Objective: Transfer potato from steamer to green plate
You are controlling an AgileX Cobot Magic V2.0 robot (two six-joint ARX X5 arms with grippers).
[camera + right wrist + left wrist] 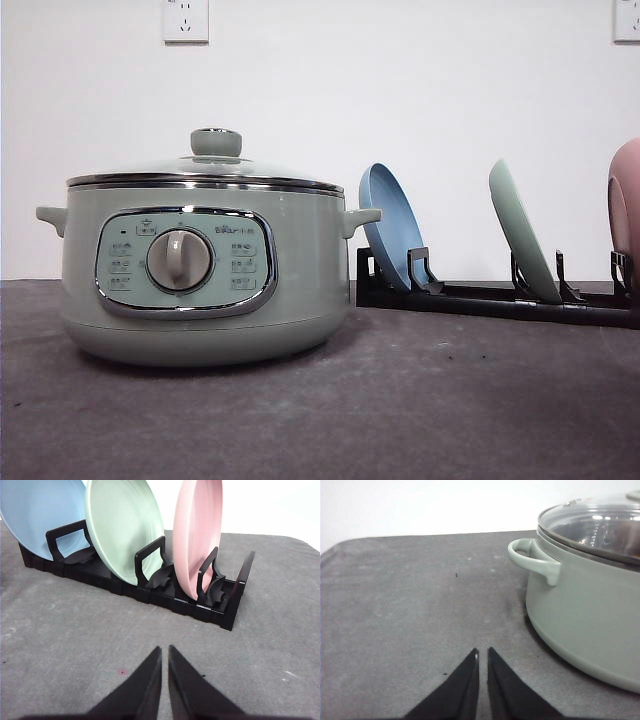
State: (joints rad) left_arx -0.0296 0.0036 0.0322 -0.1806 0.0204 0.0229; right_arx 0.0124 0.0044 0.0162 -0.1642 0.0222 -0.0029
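Potato cannot be made out: the steamer (205,265) stands on the left of the grey table (400,410) with its glass lid (205,168) on, green knob (216,142) up, and what lies under the glass is too dim to tell. Its control panel and round dial (180,261) face the front camera. To its right, a black rack (500,300) holds three dishes on edge: a blue plate (388,225), the green plate (522,240) in the middle, and a pink dish (625,205) at the far end. The left pincer (483,652) hangs over bare table, near the steamer's side handle (532,560), its jaws nearly together and holding nothing. The right pincer (165,650) faces the rack, well short of it, its jaws likewise narrowed to a slit and empty.
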